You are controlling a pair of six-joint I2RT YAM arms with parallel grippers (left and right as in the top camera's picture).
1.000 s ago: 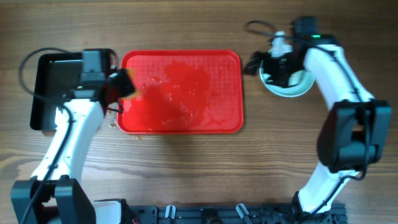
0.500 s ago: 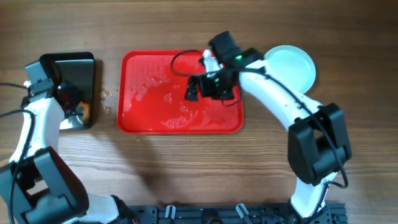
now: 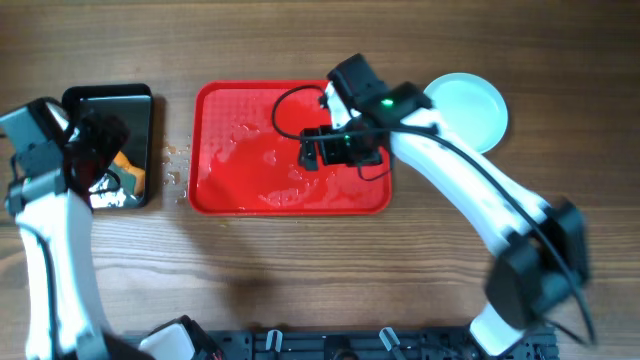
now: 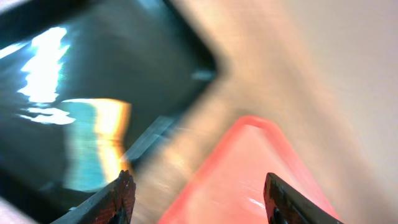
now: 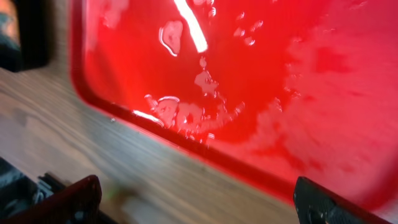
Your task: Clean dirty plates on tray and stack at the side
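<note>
The red tray [image 3: 250, 110] lies mid-table, wet with pooled water and bearing no plates. The pale mint plates [image 3: 468, 108] sit as a stack on the wood right of the tray. My right gripper [image 3: 312, 150] hovers over the tray's right half, open and holding nothing. In the right wrist view the open right gripper [image 5: 200, 205] frames the tray's wet rim [image 5: 205, 152]. My left gripper [image 3: 98, 150] is over the black pan, blurred. In the left wrist view the left gripper [image 4: 200, 199] is open and empty above the black pan.
A black pan [image 3: 135, 105] stands left of the tray with an orange-and-blue sponge [image 3: 128, 176] in it; the left wrist view also shows the sponge [image 4: 99, 140]. Water droplets [image 3: 176, 160] dot the wood between the pan and the tray.
My left gripper carried the sponge from the tray's edge to the black pan and opened, leaving it there. My right arm swung from the plates to over the tray.
</note>
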